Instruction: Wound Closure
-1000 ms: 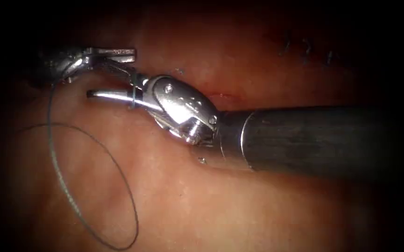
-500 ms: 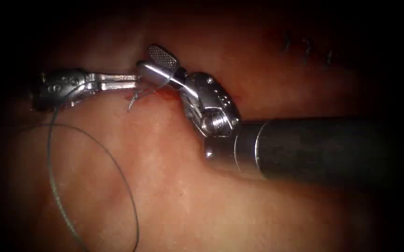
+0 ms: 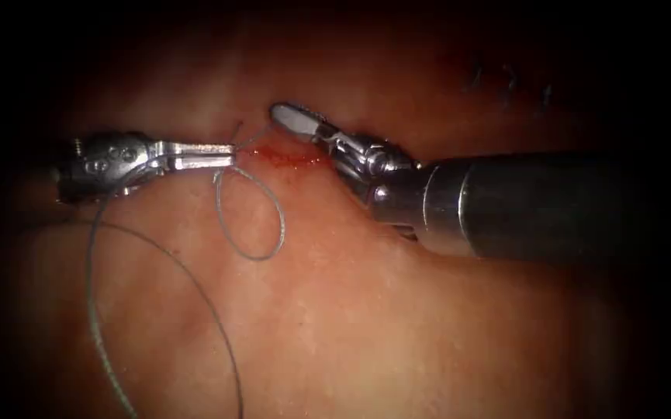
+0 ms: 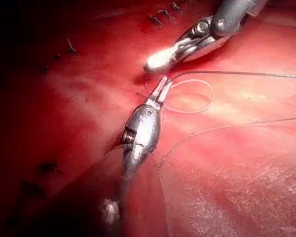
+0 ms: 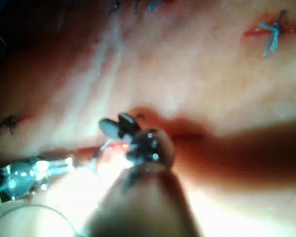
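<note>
Since half a second ago the right pincer (image 3: 292, 119) has been moved back to the right beside the cut (image 3: 288, 157), its jaws drawn nearly together and holding nothing. At the cut's left end the left pincer (image 3: 223, 155) is clamped on the thread (image 3: 261, 213), a thin grey strand laid in a small loop on the tissue (image 3: 366, 326). No needle or writing can be made out.
</note>
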